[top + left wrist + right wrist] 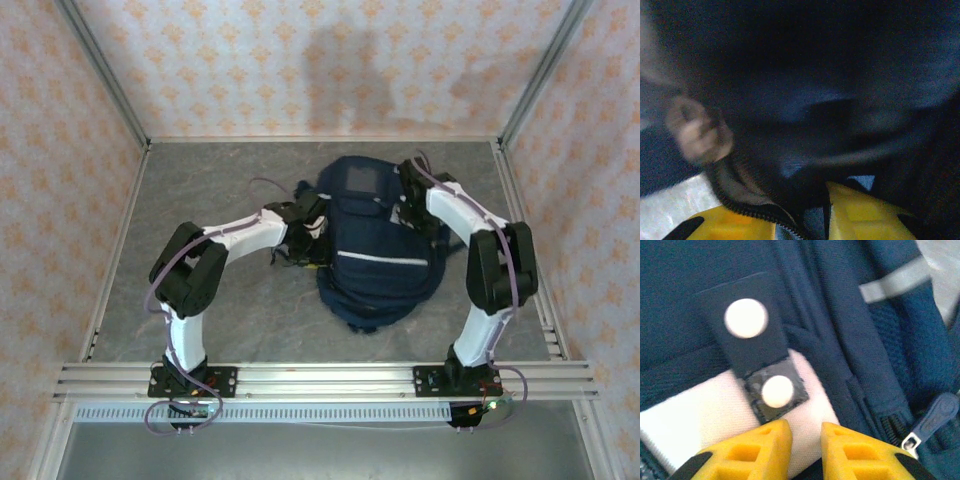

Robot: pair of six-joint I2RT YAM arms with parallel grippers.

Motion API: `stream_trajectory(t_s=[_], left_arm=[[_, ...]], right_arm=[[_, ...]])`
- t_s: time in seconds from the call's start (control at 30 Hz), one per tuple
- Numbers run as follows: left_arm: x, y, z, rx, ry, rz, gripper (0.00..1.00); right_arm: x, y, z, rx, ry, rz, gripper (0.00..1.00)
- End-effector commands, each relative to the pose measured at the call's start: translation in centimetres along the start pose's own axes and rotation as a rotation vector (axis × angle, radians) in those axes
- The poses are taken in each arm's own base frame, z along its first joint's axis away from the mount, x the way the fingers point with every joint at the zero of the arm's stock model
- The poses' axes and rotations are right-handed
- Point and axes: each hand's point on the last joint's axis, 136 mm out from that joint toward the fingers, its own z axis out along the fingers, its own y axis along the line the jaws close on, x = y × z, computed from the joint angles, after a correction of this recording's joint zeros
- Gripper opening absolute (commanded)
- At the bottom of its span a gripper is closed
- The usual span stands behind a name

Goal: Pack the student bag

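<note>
The student bag (pixel 380 255) is laid far-centre on the grey desk (pixel 220 310), long axis near-to-far, panel end farthest; patterned walls (pixel 300 60) are seen around. The left tool (pixel 800 205) is narrowly parted astride its zipper edge (pixel 755 210), and whether it grips cannot be told; the right tool (pixel 806 429) is slightly parted, empty, above the white patch (pixel 700 415).

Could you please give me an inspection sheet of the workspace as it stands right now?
Surface: grey marbled table.
Job's things: student bag, navy, lying mid-table between the arms.
Clutter: nothing seen.
Grippers: left gripper at the bag's left side, zipper edge between its fingers, grip unclear; right gripper narrowly open over the white patch with its snap.
Cables: purple cables run along both arms and loop at the bases.
Surroundings: patterned walls on three sides; aluminium rail carrying the arm bases.
</note>
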Motion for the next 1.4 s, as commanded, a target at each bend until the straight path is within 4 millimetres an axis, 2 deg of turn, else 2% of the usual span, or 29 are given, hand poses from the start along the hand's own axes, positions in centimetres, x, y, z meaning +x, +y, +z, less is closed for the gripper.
stream_trajectory(t_s=[0.0, 0.1, 0.23, 0.33, 0.5, 0.6, 0.67, 0.73, 0.8, 0.93, 1.03, 1.17, 1.37], left_arm=[[2.1, -8.2, -0.8, 0.186, -0.009, 0.221, 0.33], [2.5, -8.4, -1.7, 0.153, -0.024, 0.264, 0.36], [2.3, -8.2, -4.4, 0.142, -0.089, 0.283, 0.48], [2.6, -7.4, -6.6, 0.132, -0.139, 0.278, 0.53], [2.0, -5.9, -10.4, 0.163, -0.244, 0.208, 0.54], [0.7, -3.7, -12.1, 0.118, -0.306, 0.123, 0.52], [-0.1, -2.2, -12.7, 0.082, -0.331, 0.065, 0.49], [-0.9, -0.6, -12.8, 0.010, -0.337, 0.013, 0.50], [-1.6, 0.0, -12.4, -0.029, -0.326, -0.007, 0.53], [-4.0, 1.2, -12.5, -0.112, -0.356, -0.129, 0.64], [-6.5, 0.9, -13.0, -0.085, -0.396, -0.211, 0.65], [-9.4, 0.2, -13.3, -0.074, -0.435, -0.277, 0.66], [-11.1, 0.5, -10.8, -0.085, -0.378, -0.415, 0.67]], right_arm=[[5.6, 11.4, -0.5, -0.380, 0.208, -0.202, 0.27], [4.4, 10.7, -2.6, -0.344, 0.127, -0.230, 0.29], [2.2, 7.7, -5.6, -0.313, 0.007, -0.202, 0.39], [1.4, 5.5, -7.9, -0.291, -0.063, -0.198, 0.44], [2.2, 3.0, -10.6, -0.317, -0.134, -0.197, 0.45], [3.5, 2.4, -11.8, -0.386, -0.143, -0.192, 0.44], [5.0, 2.3, -12.3, -0.442, -0.117, -0.198, 0.42], [6.7, 2.4, -12.6, -0.470, -0.098, -0.214, 0.40], [8.2, 1.7, -12.4, -0.450, -0.086, -0.195, 0.39], [10.1, -0.9, -11.7, -0.393, -0.096, -0.087, 0.38], [10.7, -3.7, -10.9, -0.304, -0.127, 0.019, 0.33], [12.2, -5.5, -10.0, -0.298, -0.114, 0.114, 0.30], [12.9, -7.2, -10.1, -0.326, -0.130, 0.200, 0.29]])
